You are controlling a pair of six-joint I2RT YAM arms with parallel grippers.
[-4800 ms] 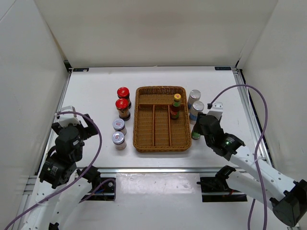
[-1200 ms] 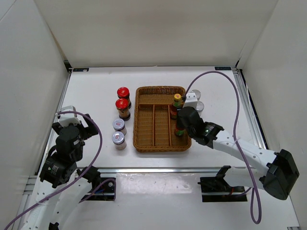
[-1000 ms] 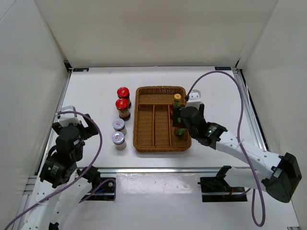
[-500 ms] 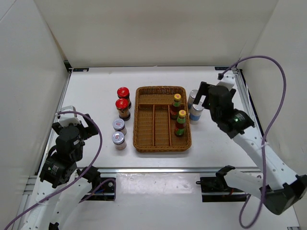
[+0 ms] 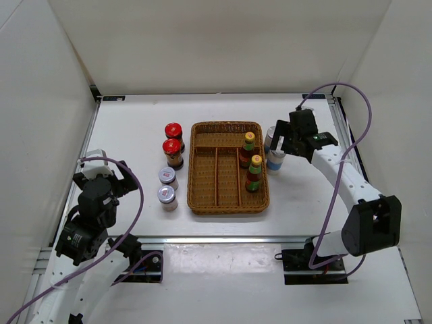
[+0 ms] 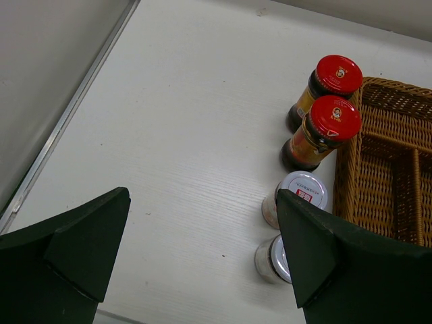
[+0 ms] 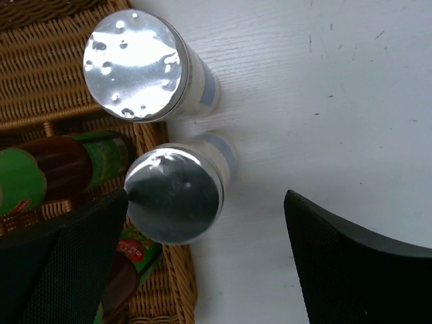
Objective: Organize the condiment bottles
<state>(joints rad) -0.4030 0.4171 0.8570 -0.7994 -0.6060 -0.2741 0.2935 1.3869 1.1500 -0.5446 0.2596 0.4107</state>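
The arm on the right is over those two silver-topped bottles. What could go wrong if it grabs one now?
The two silver-capped white bottles stand close together, so the open right fingers, closing on one, might knock the other over. Both sit right beside the wicker tray, so a finger could snag its wall. Carried into the tray carelessly, a bottle could tip the upright red sauce bottles.

The left arm [image 5: 91,206] and right arm [image 5: 344,179] are built of white links joined by black cylindrical housings. A purple cable [image 5: 337,84] is looped along each. The fingers [image 6: 335,253] are seen as dark, wedge-shaped pads.
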